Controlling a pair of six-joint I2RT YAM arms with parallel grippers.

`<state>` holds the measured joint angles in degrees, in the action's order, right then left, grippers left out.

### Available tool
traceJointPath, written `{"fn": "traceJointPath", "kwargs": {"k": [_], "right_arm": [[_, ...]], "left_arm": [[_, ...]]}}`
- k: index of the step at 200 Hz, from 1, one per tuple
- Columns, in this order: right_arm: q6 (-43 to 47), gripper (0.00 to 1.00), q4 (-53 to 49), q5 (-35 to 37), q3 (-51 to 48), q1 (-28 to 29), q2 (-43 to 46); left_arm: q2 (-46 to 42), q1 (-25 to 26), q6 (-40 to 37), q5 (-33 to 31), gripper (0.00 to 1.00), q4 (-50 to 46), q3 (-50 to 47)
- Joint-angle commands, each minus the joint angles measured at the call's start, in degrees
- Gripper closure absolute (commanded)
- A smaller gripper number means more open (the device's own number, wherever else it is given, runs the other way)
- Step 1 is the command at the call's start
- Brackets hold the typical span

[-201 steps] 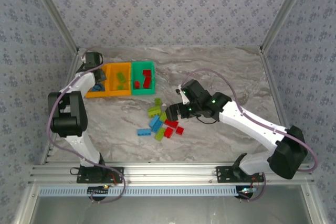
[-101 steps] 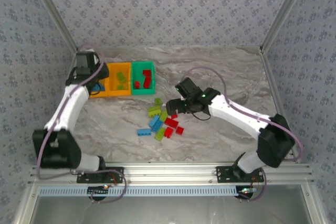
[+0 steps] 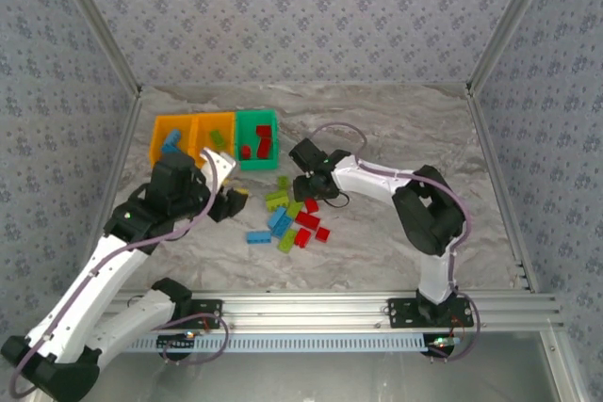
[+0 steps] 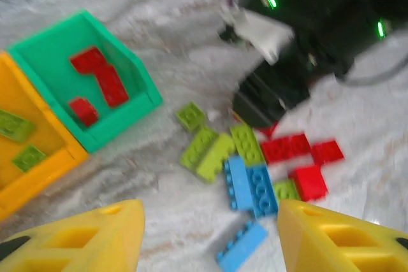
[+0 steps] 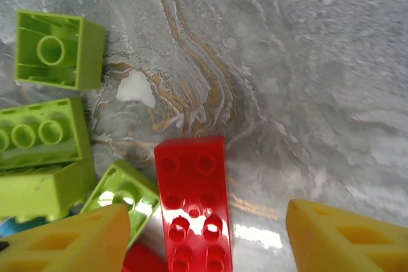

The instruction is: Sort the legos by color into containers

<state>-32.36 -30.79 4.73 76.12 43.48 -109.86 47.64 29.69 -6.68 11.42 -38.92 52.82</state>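
Note:
The loose legos [image 3: 287,218] lie in a pile at mid-table: lime, blue and red bricks. My right gripper [image 3: 316,195] hangs open right over the pile, and a red brick [image 5: 194,208] lies studs-up between its yellow fingers [image 5: 331,240], untouched. My left gripper [image 3: 231,200] is open and empty just left of the pile, facing blue bricks [image 4: 252,186] and lime bricks [image 4: 207,151]. The green bin [image 3: 256,121] holds red bricks [image 4: 95,78]. The middle orange bin [image 3: 219,120] holds lime bricks [image 4: 16,125]. The left orange bin [image 3: 162,129] holds a blue brick [image 3: 171,141].
The three bins stand in a row at the back left, near the left wall rail [image 3: 127,152]. Bare marble table [image 3: 405,120] spreads to the right and behind the pile. My right arm's black wrist [image 4: 299,49] looms over the pile's far side.
My left arm swung up from the left orange bin toward the pile. My right arm folded leftward, lowering its gripper over the pile's red bricks.

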Motion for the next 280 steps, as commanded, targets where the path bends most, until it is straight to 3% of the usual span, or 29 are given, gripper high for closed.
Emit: {"fn": "traceJointPath", "kwargs": {"k": [1,48,97,111,149,195,236,252,280], "right_arm": [[-1.5,0.43,-0.1,1.3,1.7,-0.8,-2.5],[-2.9,0.65,-0.2,1.9,0.0,-1.5,-1.7],[0.2,0.73,7.6,3.7,-1.6,0.7,10.6],[1.2,0.73,11.8,1.4,-0.4,1.6,12.3],[5.5,0.69,24.7,3.7,6.7,4.4,6.6],[10.0,0.72,31.0,8.7,19.7,4.5,-7.2],[11.8,0.68,26.5,9.2,34.1,4.2,-19.2],[11.4,0.59,23.4,9.3,39.1,4.1,-22.1],[12.3,0.52,21.2,10.4,41.7,3.9,-22.7]], "left_arm": [[0.5,0.4,-4.8,7.8,0.35,-0.3,-2.0],[1.8,0.3,-5.1,8.2,0.23,-0.3,-2.3],[-1.3,0.2,-4.1,3.9,0.1,3.3,-3.6],[-2.7,0.2,-2.9,0.6,0.01,4.8,-4.4],[-3.3,-2.0,0.0,-6.7,0.01,5.7,-4.8],[-3.4,-4.7,1.1,-8.0,0.01,7.2,-6.0],[-2.6,-4.7,1.0,-7.0,0.01,7.1,-6.1],[-2.3,-4.7,0.8,-7.1,0.01,6.7,-6.1],[-2.1,-4.7,1.0,-7.1,0.01,6.7,-6.1]]}}
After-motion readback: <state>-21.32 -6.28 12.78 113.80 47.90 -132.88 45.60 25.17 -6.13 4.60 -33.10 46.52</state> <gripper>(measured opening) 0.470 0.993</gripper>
